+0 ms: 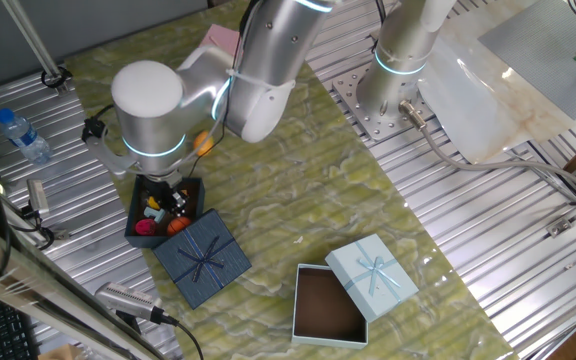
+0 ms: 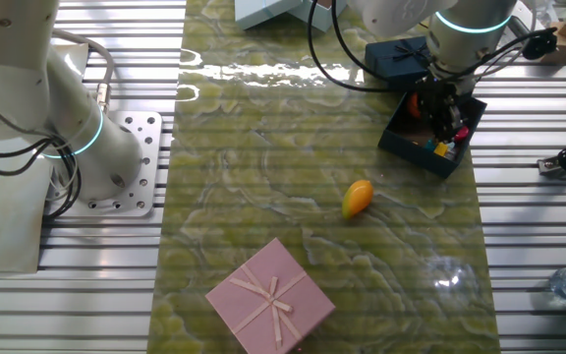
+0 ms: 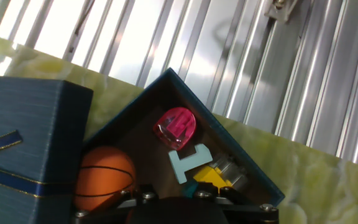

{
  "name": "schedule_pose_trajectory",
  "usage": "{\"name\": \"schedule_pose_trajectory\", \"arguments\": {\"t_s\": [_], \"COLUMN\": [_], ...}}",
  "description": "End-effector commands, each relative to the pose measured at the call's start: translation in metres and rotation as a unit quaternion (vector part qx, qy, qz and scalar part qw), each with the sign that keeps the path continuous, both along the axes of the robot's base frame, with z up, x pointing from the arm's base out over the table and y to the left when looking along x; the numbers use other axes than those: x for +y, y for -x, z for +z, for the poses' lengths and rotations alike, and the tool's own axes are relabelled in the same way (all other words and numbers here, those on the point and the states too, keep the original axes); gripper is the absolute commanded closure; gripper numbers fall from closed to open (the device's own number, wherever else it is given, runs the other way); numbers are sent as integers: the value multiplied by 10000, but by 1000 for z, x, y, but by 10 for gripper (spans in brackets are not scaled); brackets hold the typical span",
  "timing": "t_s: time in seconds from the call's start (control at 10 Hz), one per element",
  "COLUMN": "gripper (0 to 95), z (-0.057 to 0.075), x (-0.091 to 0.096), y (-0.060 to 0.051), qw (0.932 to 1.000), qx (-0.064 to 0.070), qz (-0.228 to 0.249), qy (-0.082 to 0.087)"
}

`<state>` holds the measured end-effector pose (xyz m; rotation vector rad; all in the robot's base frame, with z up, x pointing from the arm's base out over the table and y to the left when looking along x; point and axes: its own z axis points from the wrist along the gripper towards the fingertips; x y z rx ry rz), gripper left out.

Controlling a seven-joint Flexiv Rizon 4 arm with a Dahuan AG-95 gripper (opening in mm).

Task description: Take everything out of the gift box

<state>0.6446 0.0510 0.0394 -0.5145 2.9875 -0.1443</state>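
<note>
The navy gift box stands open at the left of the green mat, and its ribboned lid leans against its near corner. Inside lie an orange ball, a pink toy, a teal number piece and a yellow toy. My gripper reaches down into the box among the toys, also seen as the gripper in the other fixed view. Its fingers are dark against the dark inside, so their gap does not show. An orange-yellow toy lies on the mat outside the box.
A pink box sits on the mat beyond the arm. A light blue box with a brown inside and its lid stand at the near right. A water bottle lies on the metal slats to the left.
</note>
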Motion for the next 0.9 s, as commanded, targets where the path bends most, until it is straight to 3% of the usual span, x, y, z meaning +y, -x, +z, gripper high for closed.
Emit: {"name": "schedule_pose_trajectory", "arguments": {"t_s": [0.1,0.9], "gripper": [570,570], "z": [0,-2], "x": [1,5], "y": [0,0], "qw": [10000,10000], "qx": [-7,-4], "qz": [5,-19], "qy": [-5,-7]}}
